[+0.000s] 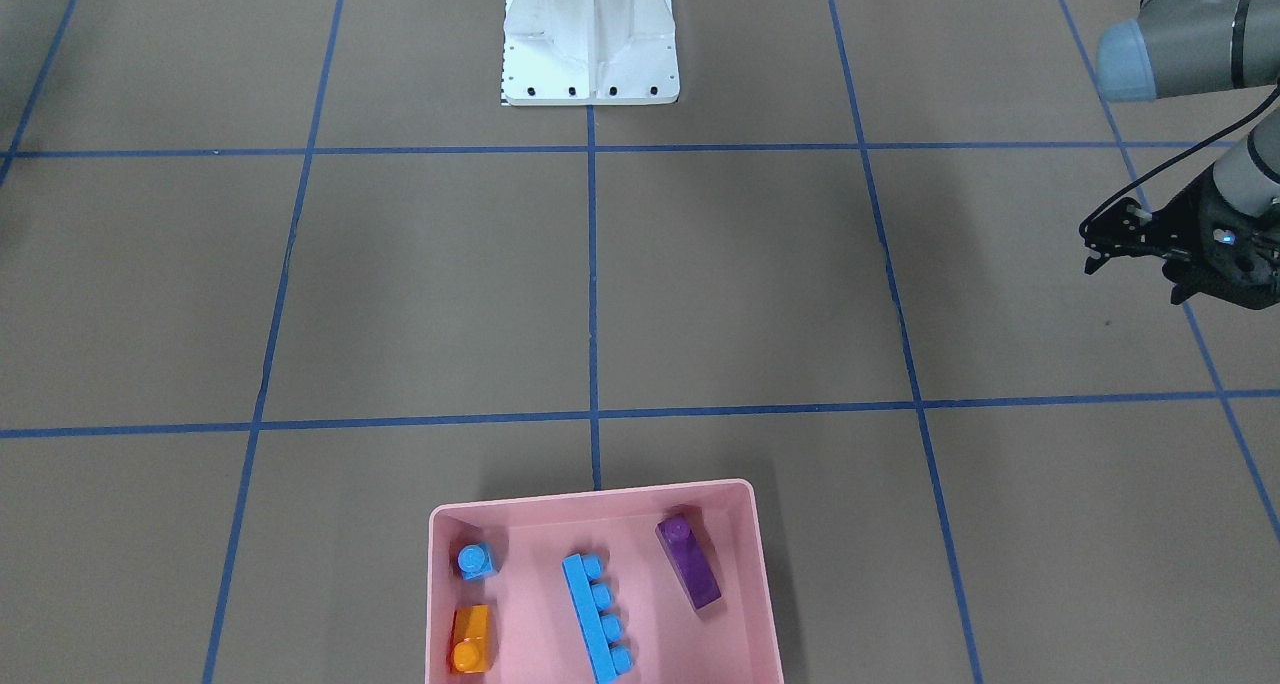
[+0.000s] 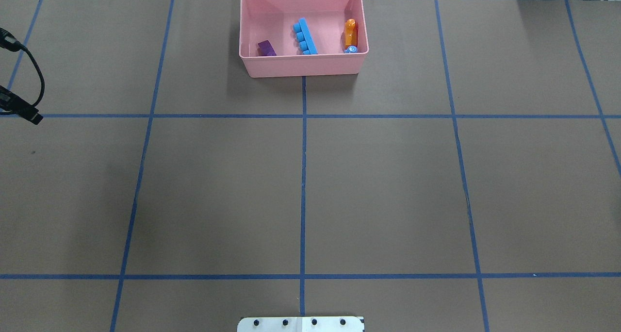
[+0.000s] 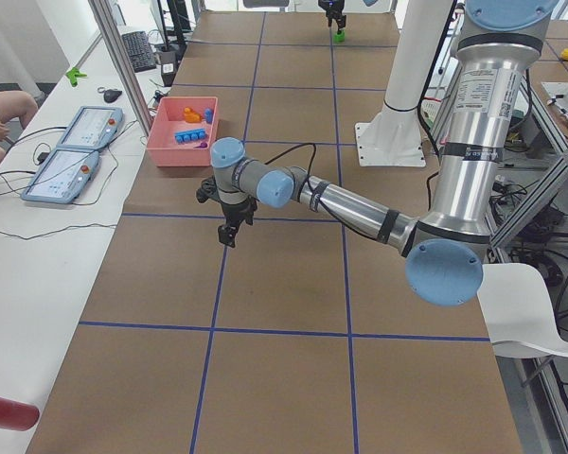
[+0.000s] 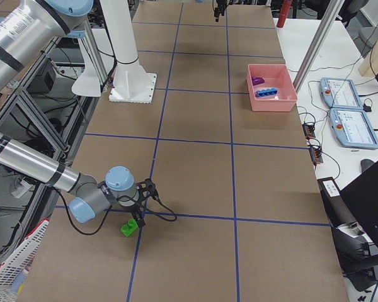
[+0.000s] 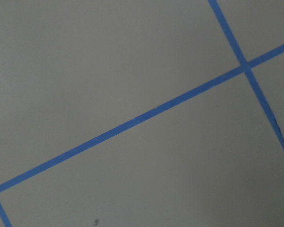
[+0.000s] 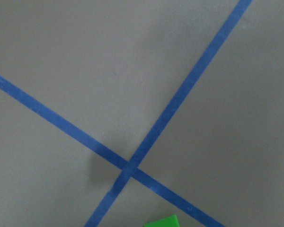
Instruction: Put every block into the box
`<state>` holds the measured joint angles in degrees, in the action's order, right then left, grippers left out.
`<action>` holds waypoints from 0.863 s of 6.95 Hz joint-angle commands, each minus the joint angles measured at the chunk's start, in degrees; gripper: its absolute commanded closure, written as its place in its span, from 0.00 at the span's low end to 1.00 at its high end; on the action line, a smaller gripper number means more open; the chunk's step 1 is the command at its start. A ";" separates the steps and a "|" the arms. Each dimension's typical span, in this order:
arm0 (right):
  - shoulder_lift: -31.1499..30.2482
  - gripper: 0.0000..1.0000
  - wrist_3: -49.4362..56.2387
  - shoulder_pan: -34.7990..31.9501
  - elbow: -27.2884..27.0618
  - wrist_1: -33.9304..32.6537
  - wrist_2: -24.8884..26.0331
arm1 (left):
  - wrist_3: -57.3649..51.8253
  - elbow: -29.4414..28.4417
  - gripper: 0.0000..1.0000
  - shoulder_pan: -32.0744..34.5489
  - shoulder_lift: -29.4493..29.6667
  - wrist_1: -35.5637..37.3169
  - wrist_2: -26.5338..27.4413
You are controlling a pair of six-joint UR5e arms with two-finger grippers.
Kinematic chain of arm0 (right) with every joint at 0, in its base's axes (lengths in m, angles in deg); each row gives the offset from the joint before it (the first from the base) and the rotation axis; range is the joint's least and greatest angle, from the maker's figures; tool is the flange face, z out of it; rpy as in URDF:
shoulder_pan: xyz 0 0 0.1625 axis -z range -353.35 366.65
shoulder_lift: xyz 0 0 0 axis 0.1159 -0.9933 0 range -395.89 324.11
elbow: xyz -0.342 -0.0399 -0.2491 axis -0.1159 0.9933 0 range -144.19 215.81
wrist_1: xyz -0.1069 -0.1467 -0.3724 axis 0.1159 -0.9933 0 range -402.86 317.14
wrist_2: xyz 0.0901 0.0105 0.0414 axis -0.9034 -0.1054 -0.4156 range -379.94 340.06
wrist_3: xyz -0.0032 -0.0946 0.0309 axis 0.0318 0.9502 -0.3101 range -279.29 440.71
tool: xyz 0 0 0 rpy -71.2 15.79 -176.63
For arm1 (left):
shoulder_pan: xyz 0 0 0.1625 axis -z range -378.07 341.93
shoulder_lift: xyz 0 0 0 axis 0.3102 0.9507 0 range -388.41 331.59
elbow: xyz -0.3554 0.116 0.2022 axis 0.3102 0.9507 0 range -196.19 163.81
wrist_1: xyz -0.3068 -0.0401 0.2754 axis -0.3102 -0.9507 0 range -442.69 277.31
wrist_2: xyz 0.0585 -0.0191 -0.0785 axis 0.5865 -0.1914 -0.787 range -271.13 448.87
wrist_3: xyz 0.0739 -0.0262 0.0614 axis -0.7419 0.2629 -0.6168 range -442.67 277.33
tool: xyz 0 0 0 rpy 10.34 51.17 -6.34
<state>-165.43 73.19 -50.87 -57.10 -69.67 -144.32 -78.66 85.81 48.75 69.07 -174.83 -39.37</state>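
Four studded blocks (image 1: 596,616) lie in the pink box (image 1: 530,624); the left end effector is open and empty.

The counter (image 2: 388,186) is a broad brown surface, marked off into large rectangles by blue tape lines (image 2: 303,176). A pink box (image 2: 301,65) sits on it at the edge farthest from the robot, centred on the middle tape line, which runs up to its near wall. The white robot base (image 1: 590,74) stands at the opposite edge on that same line, with a row of dark bolt heads along its plate. At the robot's right end, a green toy brick (image 4: 131,228) rests on the counter just beside a crossing of two tape lines. A tiny dark speck (image 2: 33,152) marks the surface toward the left end.
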 commanded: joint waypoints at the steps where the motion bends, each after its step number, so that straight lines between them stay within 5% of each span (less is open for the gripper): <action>1: 2.01 0.01 1.80 0.48 3.78 0.18 0.11 | -0.06 0.30 0.00 0.15 -0.27 0.03 -0.08; 2: 1.93 0.15 1.80 1.00 4.05 0.18 0.11 | -0.06 0.39 0.00 0.15 -0.27 0.03 -0.43; 4: 1.93 0.87 1.72 2.58 4.31 0.00 0.11 | 0.29 0.39 0.00 0.15 -0.27 0.03 -0.87; 5: 1.93 1.00 1.72 2.68 4.31 0.00 0.11 | 0.38 0.39 0.00 0.15 -0.27 0.03 -0.88; 6: 1.93 1.00 1.46 2.68 4.31 -0.08 0.19 | 0.47 0.39 0.00 0.15 -0.27 0.03 -0.88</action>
<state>-163.51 74.84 -48.32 -52.83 -69.68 -144.19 -78.32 86.20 48.90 68.80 -174.80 -40.23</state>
